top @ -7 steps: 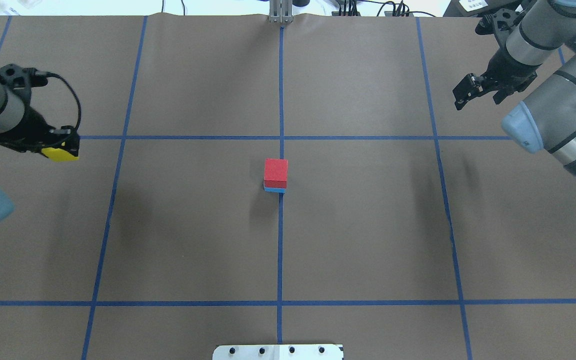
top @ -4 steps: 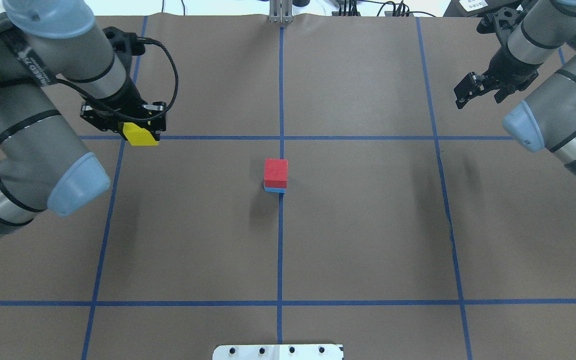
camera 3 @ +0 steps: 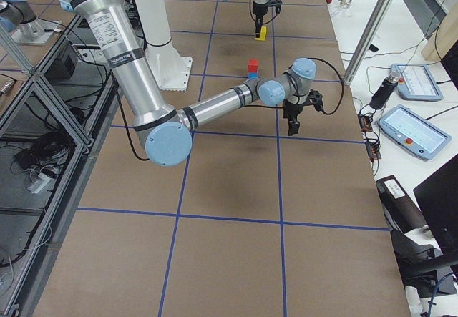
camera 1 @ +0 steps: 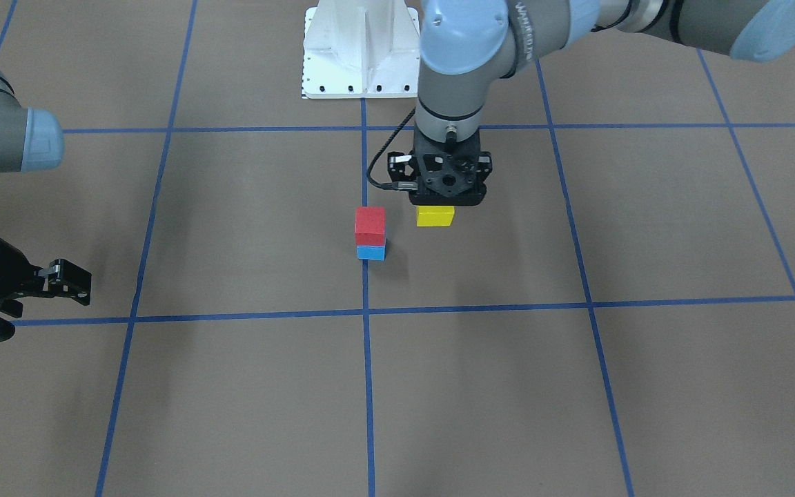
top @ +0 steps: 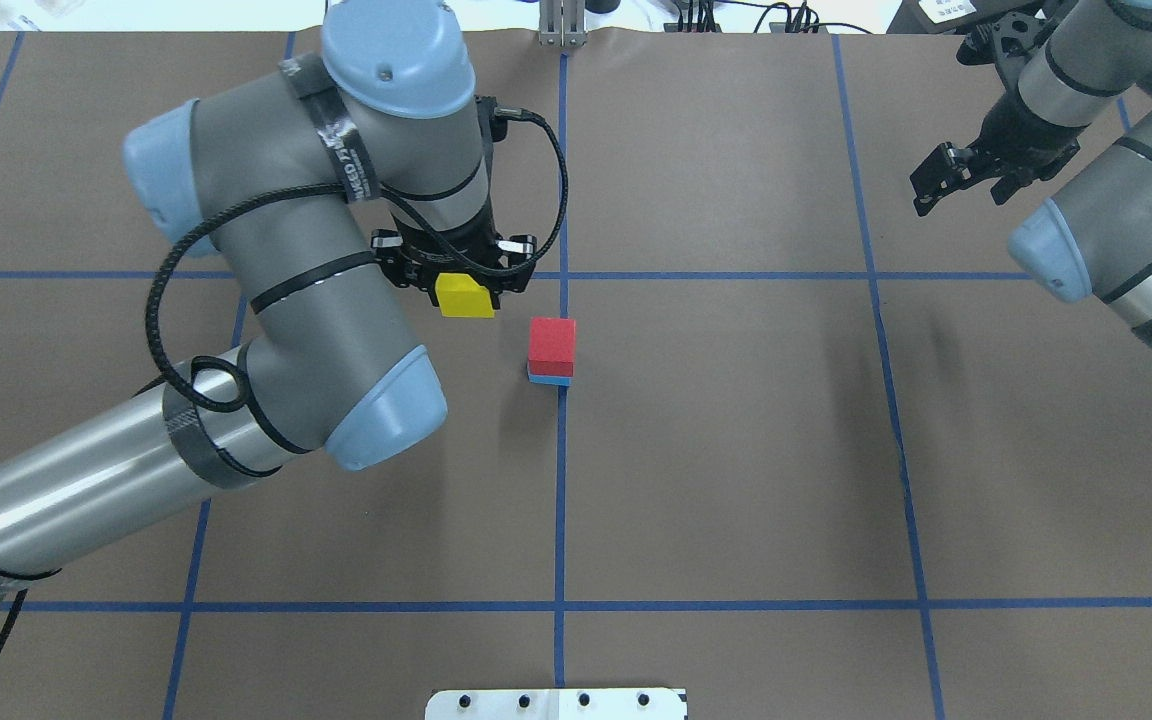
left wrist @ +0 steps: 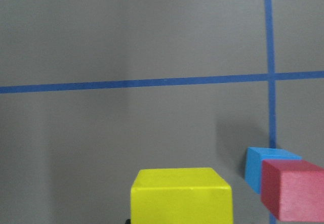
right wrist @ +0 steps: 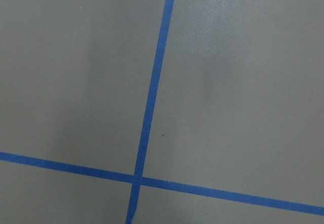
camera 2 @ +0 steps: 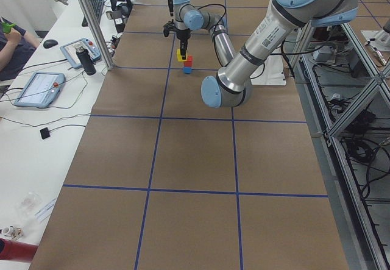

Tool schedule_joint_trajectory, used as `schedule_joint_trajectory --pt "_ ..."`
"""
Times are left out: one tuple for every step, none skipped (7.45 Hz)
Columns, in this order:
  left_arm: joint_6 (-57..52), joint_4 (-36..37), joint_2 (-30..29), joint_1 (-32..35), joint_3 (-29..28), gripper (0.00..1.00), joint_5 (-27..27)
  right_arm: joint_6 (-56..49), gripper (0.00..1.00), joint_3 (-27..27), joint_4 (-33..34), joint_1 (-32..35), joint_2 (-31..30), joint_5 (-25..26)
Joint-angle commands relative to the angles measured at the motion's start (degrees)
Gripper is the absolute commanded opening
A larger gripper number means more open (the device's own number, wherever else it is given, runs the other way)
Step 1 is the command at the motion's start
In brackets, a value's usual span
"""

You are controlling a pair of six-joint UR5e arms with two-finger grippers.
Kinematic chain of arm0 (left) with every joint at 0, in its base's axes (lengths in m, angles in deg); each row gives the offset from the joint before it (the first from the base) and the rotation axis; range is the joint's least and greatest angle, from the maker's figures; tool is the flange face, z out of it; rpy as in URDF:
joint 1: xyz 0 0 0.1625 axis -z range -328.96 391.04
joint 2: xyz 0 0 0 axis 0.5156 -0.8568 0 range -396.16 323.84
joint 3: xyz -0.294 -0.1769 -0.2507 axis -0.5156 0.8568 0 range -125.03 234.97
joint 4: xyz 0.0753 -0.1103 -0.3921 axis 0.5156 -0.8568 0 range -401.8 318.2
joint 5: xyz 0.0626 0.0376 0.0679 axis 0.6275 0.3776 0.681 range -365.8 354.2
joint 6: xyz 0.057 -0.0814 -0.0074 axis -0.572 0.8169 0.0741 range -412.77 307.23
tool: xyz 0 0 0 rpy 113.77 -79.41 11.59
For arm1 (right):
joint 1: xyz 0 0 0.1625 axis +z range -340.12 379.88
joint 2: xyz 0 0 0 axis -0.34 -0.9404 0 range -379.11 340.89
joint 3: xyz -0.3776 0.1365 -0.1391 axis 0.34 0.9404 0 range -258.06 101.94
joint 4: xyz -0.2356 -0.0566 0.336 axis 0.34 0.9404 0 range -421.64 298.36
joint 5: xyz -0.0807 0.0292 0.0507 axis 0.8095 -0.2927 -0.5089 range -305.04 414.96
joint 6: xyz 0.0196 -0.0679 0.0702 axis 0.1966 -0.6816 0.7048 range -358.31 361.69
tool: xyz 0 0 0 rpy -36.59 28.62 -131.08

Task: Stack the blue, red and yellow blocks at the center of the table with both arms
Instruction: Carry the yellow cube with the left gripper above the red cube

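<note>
Red block on blue block at bench centre; yellow block clenched in left claw nearby, not yet stacked; right claw spread.

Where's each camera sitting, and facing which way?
Front: across table, facing robot; left gripper holds yellow block.
Overhead: behind robot, looking down; left arm, right arm.
Left side: table's end; left arm near.
Right side: opposite end; right arm near.
Left wrist: down at red block, blue block.
Right wrist: down; table only.
Front and overhead share those blocks.
</note>
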Motion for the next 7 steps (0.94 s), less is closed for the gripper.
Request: schedule_joint_trajectory --pt "2.18 -1.85 -5.76 -1.24 -6.71 0.00 -0.17 0.01 0.99 0.00 0.00 0.00 -0.09 0.00" --pt "2.19 -2.03 -7.70 -1.94 -9.61 0.00 -0.26 0.01 0.99 0.00 0.00 0.00 -0.09 0.00" --pt "2.19 -2.12 -7.64 -2.55 -10.08 0.00 -0.26 0.01 0.99 0.00 0.00 0.00 -0.18 0.00" --pt "2.01 -2.12 -7.46 -2.82 -10.43 0.00 -0.26 0.01 0.99 0.00 0.00 0.00 -0.18 0.00" --pt "1.75 -2.99 -7.29 -2.74 -11.13 0.00 -0.26 0.01 0.99 0.00 0.00 0.00 -0.27 0.00" --pt "1.57 -4.74 -7.11 -2.74 -12.62 0.00 -0.26 0.01 0.99 0.00 0.00 0.00 -0.27 0.00" --pt "1.66 -5.37 -7.11 -2.91 -13.24 0.00 -0.35 0.01 0.99 0.00 0.00 0.00 -0.27 0.00"
